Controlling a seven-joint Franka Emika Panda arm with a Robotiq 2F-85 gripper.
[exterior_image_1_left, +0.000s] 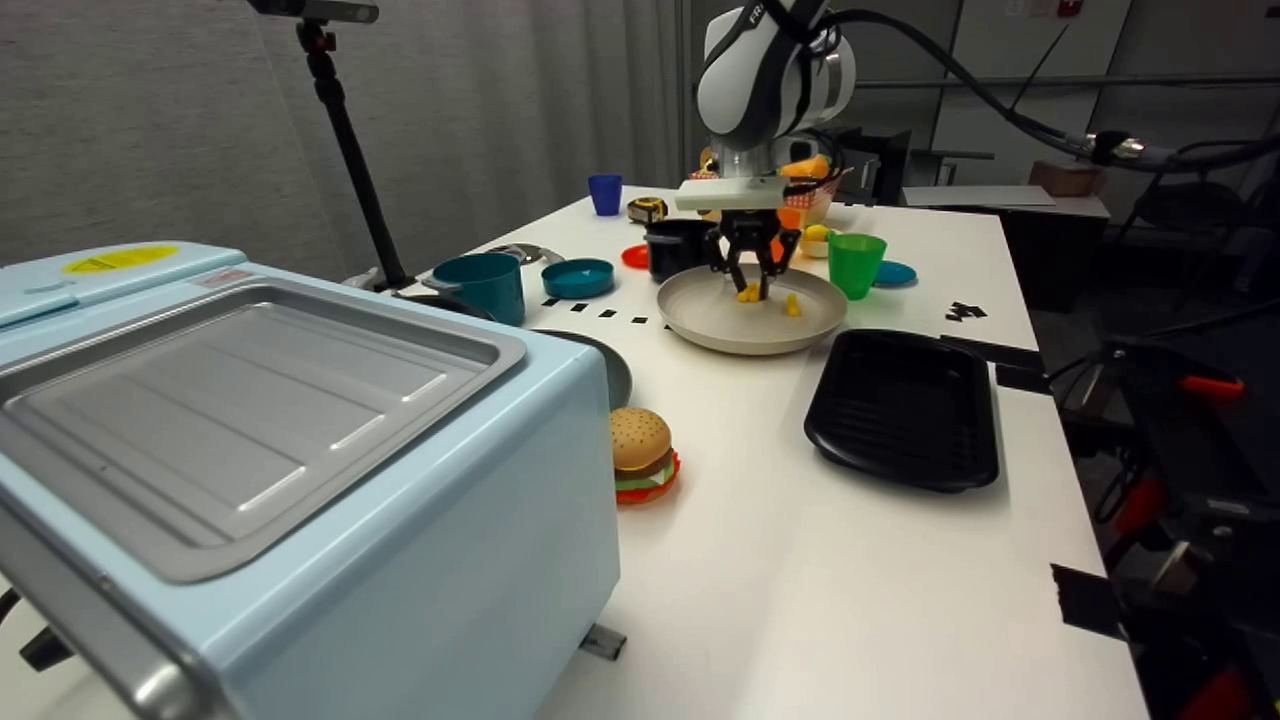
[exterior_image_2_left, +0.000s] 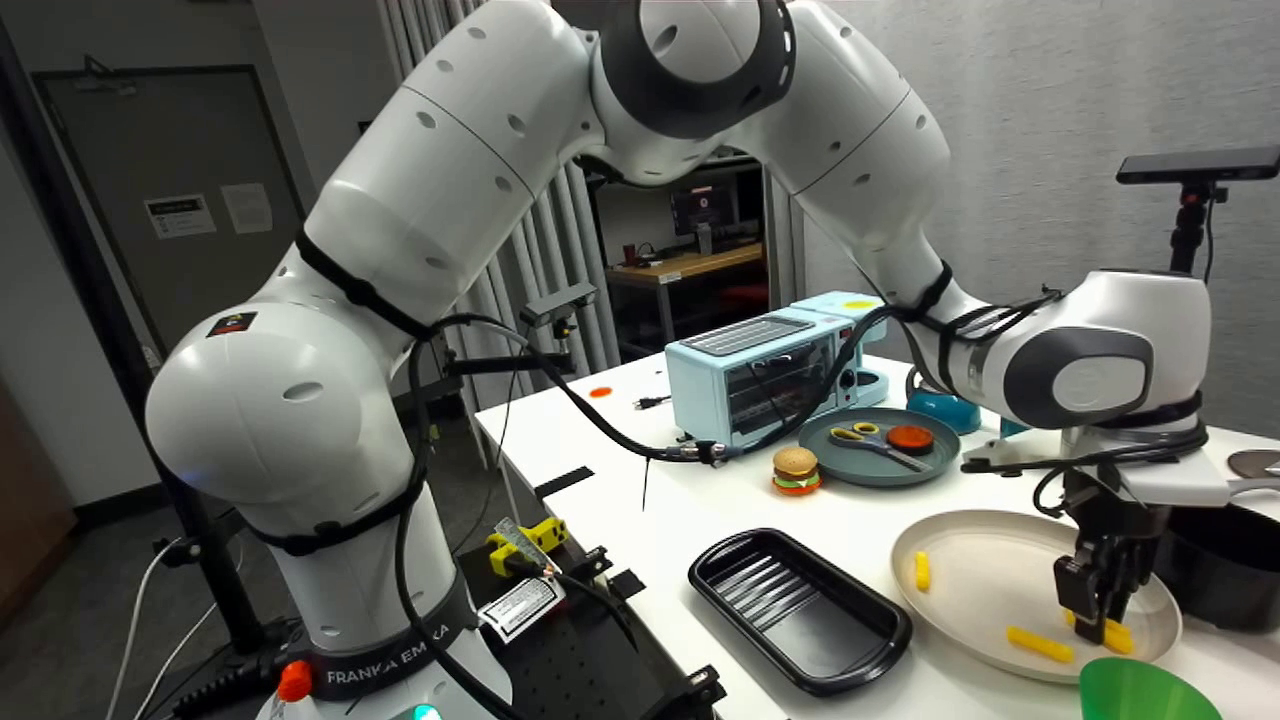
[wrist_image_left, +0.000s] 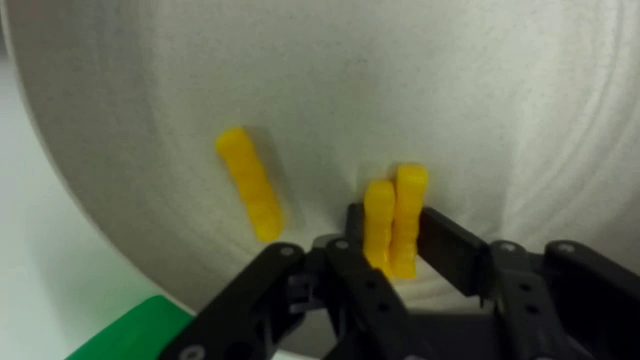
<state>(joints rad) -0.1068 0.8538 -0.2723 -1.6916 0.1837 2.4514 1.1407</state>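
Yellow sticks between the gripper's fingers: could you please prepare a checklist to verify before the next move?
1. Pair of yellow sticks held between the fingers: ok, one finger against each outer side.
2. Firmness of the grip: cannot tell.
3. Pair lifted clear of the plate: not ok, seems down at its surface.
4. Loose yellow sticks apart from the fingers: ok, two lie elsewhere on the plate.
5. Green cup clear of the gripper: ok, a gap shows in an exterior view.
6. Black pot clear of the gripper: cannot tell, they seem to overlap there.
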